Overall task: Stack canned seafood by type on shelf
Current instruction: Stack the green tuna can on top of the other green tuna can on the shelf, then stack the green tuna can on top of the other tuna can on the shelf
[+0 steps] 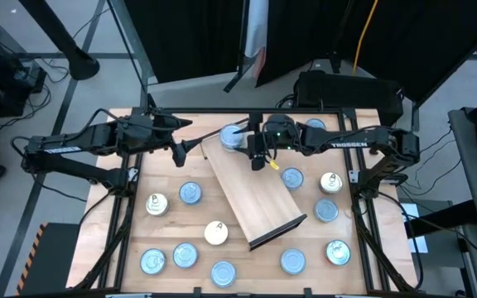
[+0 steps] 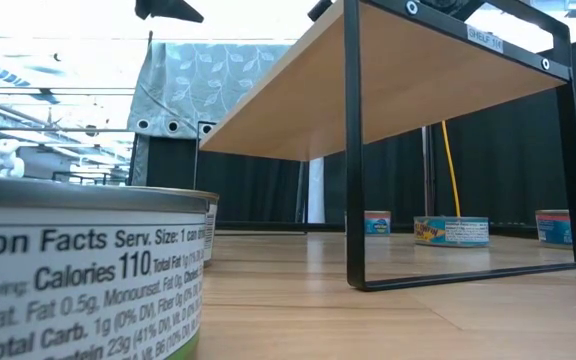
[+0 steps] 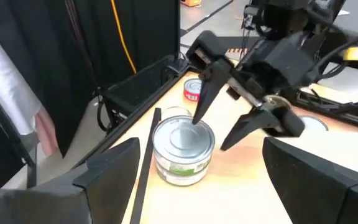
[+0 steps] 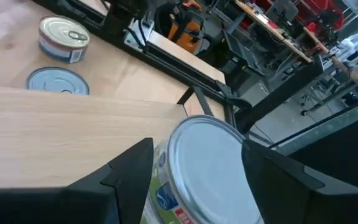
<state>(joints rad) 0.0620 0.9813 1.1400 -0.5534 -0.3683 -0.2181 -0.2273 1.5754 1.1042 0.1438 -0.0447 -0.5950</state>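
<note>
The high view looks straight down on the whole table [image 1: 168, 170], arms entering from both sides. The low view sits at tabletop height, close against a tin [image 2: 78, 270], facing level under the shelf [image 2: 388, 80]. Both wrist views look closely at one tin [image 3: 184, 144] on the shelf's end.

A long light-wood shelf [image 1: 251, 192] lies diagonally mid-table; one tin [image 1: 232, 137], possibly two stacked, stands at its far end, other tins [image 1: 190, 193] scattered around.
</note>
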